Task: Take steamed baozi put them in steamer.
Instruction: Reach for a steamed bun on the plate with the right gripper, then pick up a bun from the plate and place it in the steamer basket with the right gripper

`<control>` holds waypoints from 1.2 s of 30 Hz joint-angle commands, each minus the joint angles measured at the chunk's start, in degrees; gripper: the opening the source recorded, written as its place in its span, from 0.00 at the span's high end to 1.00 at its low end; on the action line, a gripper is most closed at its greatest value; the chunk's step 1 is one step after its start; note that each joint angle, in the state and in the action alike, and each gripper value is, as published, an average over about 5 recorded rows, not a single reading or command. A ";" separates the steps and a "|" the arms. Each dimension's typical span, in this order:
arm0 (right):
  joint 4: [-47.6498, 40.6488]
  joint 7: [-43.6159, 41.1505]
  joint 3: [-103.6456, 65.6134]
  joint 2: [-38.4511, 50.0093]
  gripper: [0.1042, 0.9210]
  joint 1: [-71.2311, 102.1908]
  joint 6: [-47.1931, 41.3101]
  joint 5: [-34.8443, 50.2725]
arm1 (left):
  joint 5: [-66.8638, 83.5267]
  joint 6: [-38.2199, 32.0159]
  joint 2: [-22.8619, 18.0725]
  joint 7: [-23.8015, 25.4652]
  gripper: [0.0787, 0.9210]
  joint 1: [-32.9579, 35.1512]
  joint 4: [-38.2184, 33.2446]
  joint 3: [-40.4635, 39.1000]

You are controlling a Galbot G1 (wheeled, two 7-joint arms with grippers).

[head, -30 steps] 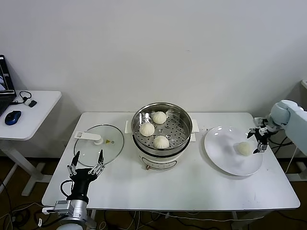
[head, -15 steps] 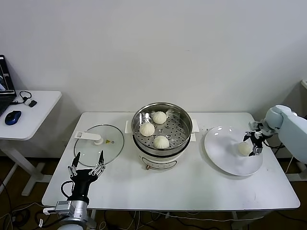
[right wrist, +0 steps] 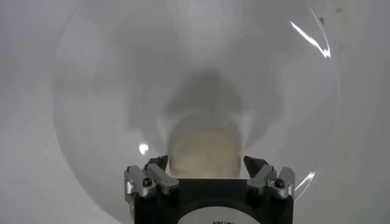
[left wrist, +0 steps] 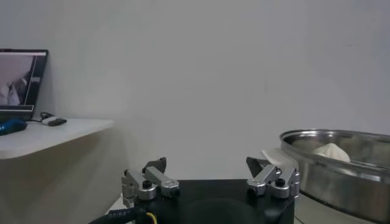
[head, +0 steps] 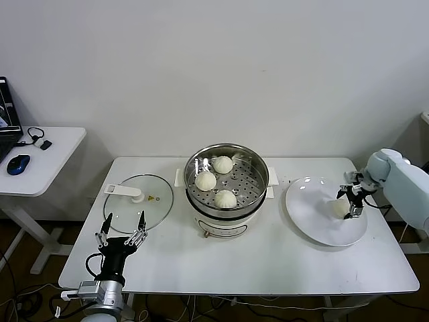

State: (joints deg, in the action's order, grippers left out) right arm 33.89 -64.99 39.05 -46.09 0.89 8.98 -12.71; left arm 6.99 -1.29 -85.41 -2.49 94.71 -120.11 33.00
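Three steamed baozi [head: 222,164] [head: 206,180] [head: 225,198] lie on the perforated tray inside the steel steamer [head: 226,219] at the table's middle. A fourth baozi [head: 339,208] rests on the white plate [head: 312,215] to the right. My right gripper [head: 353,200] is down at this bun, open. In the right wrist view the baozi [right wrist: 204,149] sits between the spread fingertips of the right gripper [right wrist: 206,162], with a small gap on each side. My left gripper [head: 123,225] is parked at the table's front left, pointing up and open; its wrist view shows the left gripper [left wrist: 207,164] empty beside the steamer [left wrist: 341,176].
A glass lid [head: 137,208] with a white handle lies flat left of the steamer. A side desk [head: 40,157] with a blue mouse stands farther left. The plate reaches close to the table's right edge.
My right gripper has moved in from the plate's right rim and lowered over the baozi, staying open. The left arm and the buns in the steamer have not moved.
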 commanded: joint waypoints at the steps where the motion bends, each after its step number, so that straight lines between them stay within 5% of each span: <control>1: -0.83 -0.44 -0.80 -0.49 0.12 0.21 0.15 -0.55 | 0.01 0.02 -0.06 -0.04 0.12 -0.03 -0.04 0.03; 16: 1.34 -1.19 0.91 0.64 0.31 -1.91 0.02 1.44 | -0.05 0.01 -0.12 -0.08 0.12 0.01 -0.07 0.00; 36: 16.56 -3.39 32.31 2.29 0.32 -32.98 -12.37 34.56 | -0.66 -0.86 -0.38 -0.13 0.12 0.48 0.19 -1.13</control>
State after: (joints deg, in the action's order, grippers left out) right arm 43.52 -67.92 55.26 -43.99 -15.45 2.76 4.62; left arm 6.68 -1.83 -85.71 -2.62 95.03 -120.17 32.49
